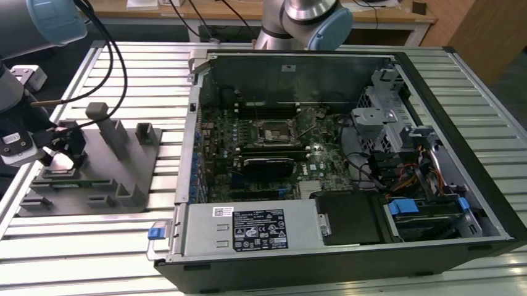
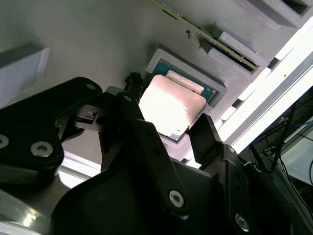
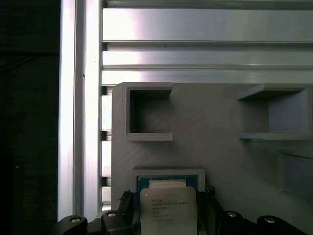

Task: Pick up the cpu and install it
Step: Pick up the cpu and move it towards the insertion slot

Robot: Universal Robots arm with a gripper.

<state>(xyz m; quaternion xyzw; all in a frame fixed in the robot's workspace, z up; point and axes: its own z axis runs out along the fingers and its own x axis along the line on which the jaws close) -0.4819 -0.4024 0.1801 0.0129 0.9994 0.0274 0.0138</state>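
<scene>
The cpu [image 2: 171, 105] is a small square chip with a silvery-white top and a teal edge. It lies in a shallow square recess of the grey holder block [image 1: 123, 172], at the exterior view's left. In the first wrist view the cpu [image 3: 168, 208] sits near the left edge of the holder block [image 3: 215, 147]. My gripper [image 1: 64, 154] is low over that recess, and in both wrist views it [image 2: 167, 106] [image 3: 167, 192] is open with a black finger [image 2: 205, 139] on each side of the chip. The black motherboard socket [image 1: 274, 131] lies inside the open computer case [image 1: 461, 92].
The holder block carries several upright posts [image 1: 103, 123] and pockets [image 3: 149, 112]. It rests on a ribbed aluminium table [image 1: 132, 68]. Cables [image 1: 107, 61] hang from the arm. A second arm's base [image 1: 309, 21] stands behind the case. Drive cages and wiring [image 1: 403, 166] fill the case's right side.
</scene>
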